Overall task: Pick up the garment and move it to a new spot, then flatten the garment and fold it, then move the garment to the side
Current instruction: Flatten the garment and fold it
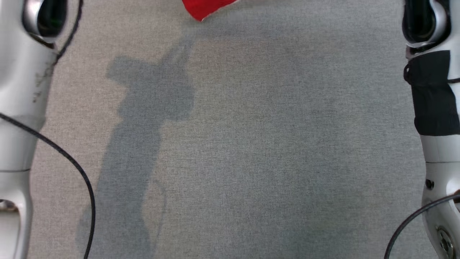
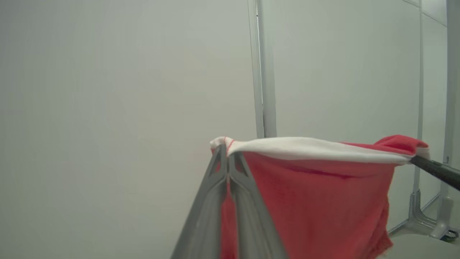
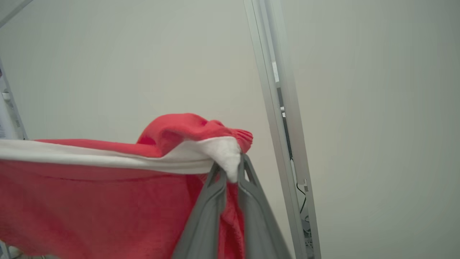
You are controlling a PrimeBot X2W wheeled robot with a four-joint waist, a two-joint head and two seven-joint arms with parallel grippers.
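Left wrist view: left gripper, right gripper clamp the garment — soft, light, limp; we hold its top corners.

Silver arms, black cables, black band

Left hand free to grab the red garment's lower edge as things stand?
Probably not. The left hand is shut on one end of the white band of the garment, the right hand on the other; it would have to let go first.
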